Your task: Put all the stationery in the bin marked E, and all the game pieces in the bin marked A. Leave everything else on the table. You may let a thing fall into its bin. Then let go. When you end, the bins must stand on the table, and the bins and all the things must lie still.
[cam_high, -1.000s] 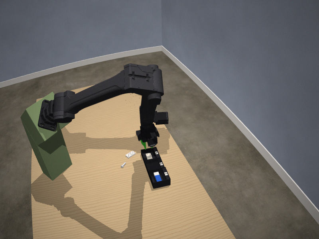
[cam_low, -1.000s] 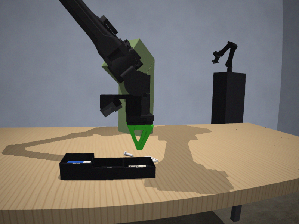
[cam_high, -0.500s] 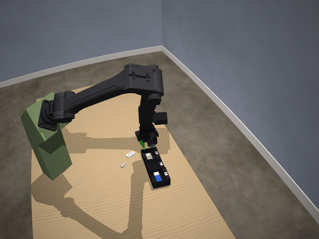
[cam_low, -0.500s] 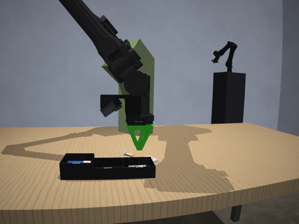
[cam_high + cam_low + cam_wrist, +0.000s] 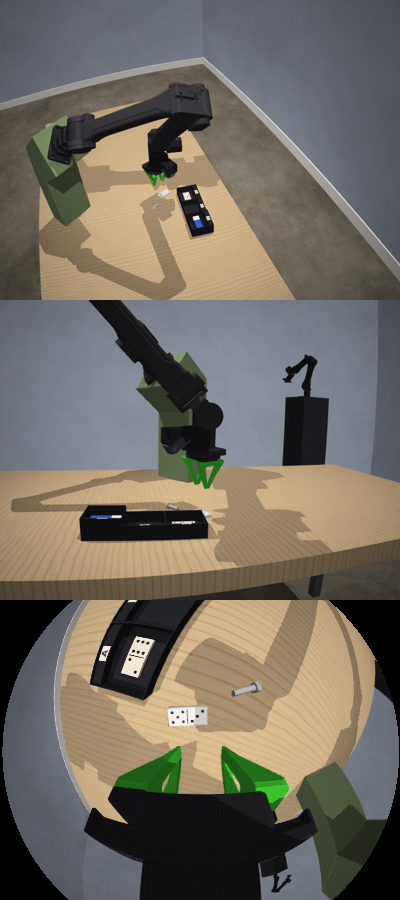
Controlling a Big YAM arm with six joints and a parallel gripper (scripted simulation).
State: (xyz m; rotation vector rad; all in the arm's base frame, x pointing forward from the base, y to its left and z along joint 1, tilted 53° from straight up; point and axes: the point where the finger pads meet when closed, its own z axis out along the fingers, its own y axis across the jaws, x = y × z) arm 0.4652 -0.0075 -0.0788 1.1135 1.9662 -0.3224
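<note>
The gripper [image 5: 204, 484] hangs above the table [image 5: 323, 500], its green fingers partly apart with nothing between them. That fits a hand readying itself for a pick, not carrying.

Take the bin row [image 5: 190, 222] as the landmark: three black compartments joined end to end. The end compartment nearest the gripper holds a domino [image 5: 186, 195], and this is bin A, as its label tag shows in the wrist view. The far end compartment holds a blue and white item [image 5: 197, 222], likely an eraser, so probably bin E. The middle compartment looks bare in the top view.

A second domino [image 5: 187, 716] lies flat on the table just beside the near end of the row, on the arm's side. In the wrist view it sits just ahead of the fingertips, a sign that the gripper is lining up over it as the next game piece.

A bolt [image 5: 154, 206] lies a little further from the row than the loose domino. Being neither stationery nor a game piece, it should stay where it is.
</note>
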